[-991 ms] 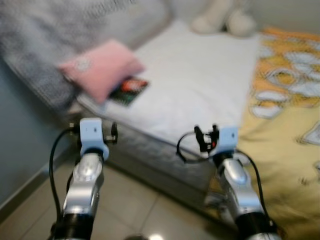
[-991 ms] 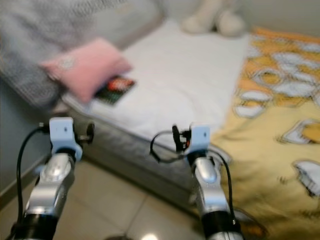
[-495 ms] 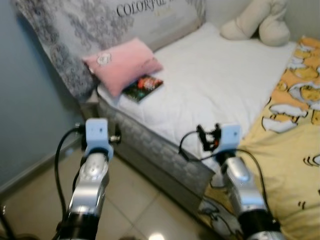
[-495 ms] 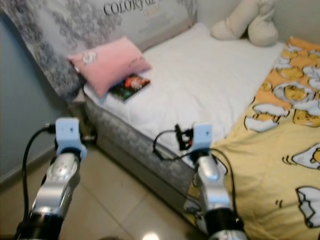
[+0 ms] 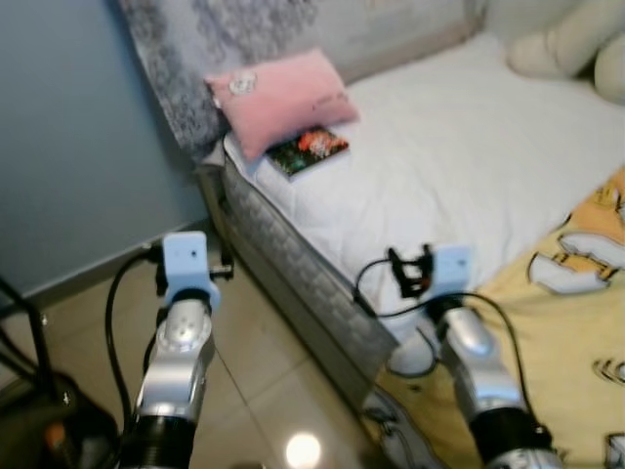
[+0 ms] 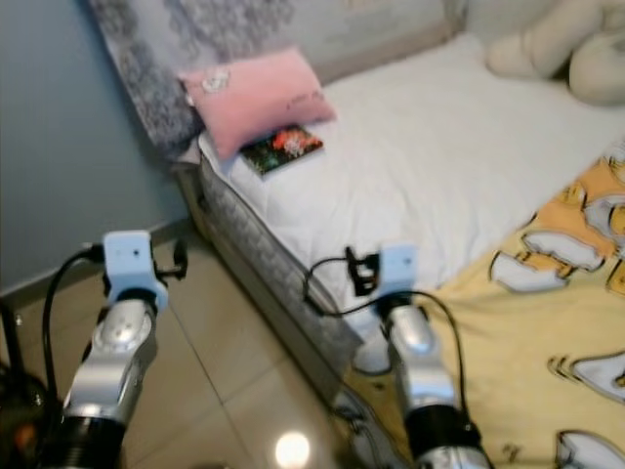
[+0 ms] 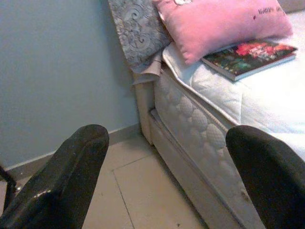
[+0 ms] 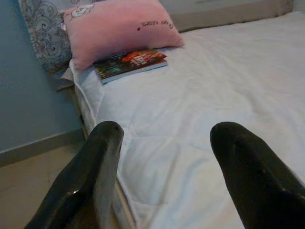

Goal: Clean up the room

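Note:
A dark book [image 5: 308,151] with a colourful cover lies on the white mattress [image 5: 459,166], its far end tucked under a pink pillow [image 5: 278,93]. A yellow blanket [image 5: 576,293] with an egg pattern hangs over the bed's near right side. Both silver arms are held up in front of me. The left arm [image 5: 186,283] is over the tiled floor beside the bed, and the right arm [image 5: 444,283] is at the mattress edge. My left gripper [image 7: 167,143] and my right gripper [image 8: 169,133] are both open, with nothing between the fingers.
A grey patterned cushion [image 5: 195,49] leans at the head of the bed against the blue wall [image 5: 68,127]. A cream plush toy [image 5: 576,49] sits at the far right. A black object [image 5: 39,420] stands at my lower left. A light reflects off the floor by the bed's base.
The camera has swung left and sharpened, so the bed now sits further right and more wall and floor show. Both arms keep the same raised pose.

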Tool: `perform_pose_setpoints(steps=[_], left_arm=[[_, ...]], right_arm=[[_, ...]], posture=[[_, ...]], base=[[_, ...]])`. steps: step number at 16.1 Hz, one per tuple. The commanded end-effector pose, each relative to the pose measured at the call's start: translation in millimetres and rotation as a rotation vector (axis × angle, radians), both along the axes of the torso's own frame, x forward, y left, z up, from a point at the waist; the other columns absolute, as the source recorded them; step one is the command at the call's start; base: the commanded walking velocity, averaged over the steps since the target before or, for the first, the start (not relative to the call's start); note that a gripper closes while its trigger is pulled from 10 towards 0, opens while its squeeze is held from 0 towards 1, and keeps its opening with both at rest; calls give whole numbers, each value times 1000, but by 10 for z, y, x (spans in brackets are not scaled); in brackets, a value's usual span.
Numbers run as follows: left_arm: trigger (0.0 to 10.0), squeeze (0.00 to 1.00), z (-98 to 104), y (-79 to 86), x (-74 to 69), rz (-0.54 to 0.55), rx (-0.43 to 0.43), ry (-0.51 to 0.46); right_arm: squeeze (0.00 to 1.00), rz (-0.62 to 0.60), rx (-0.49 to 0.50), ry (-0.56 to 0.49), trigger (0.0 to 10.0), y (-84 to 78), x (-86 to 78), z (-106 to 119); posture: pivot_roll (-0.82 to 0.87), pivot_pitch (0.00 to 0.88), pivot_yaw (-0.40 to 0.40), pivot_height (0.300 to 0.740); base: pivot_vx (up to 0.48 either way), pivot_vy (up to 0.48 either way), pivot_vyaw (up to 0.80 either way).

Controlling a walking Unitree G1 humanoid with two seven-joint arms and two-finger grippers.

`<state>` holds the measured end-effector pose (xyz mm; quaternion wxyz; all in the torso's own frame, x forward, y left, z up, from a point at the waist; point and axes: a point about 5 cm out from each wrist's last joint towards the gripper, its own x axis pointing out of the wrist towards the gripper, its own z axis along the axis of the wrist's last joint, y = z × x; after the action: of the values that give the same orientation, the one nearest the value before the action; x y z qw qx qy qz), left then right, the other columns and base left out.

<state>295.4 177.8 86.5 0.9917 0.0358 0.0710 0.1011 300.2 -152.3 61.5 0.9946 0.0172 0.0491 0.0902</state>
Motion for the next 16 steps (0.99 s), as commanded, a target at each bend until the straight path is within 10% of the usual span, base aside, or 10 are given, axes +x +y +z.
perform_pose_setpoints(steps=[1,6,9,11,16], left_arm=[[10000,0,-4,94,-15,34,9,6],[10000,0,-16,100,-107,13,7,-19],[10000,0,-49,176,-457,-59,4,-69],[10000,0,34,102,-626,-219,166,-158],[10000,0,73,78,-597,-167,152,-178]], right_arm=[[0,31,15,-13,10000,101,28,31],[0,26,18,-21,10000,67,29,31],[0,-96,59,-34,10000,-157,-45,10],[0,-119,53,-58,10000,-222,-138,-18],[71,-29,54,-33,10000,-101,-162,-107]], posture=[[-43,0,39,740],[-38,0,35,740],[-39,0,44,740],[-33,0,39,740],[-5,0,17,740]], base=[[0,0,475],[0,0,474],[0,0,477],[0,0,491],[0,0,528]])
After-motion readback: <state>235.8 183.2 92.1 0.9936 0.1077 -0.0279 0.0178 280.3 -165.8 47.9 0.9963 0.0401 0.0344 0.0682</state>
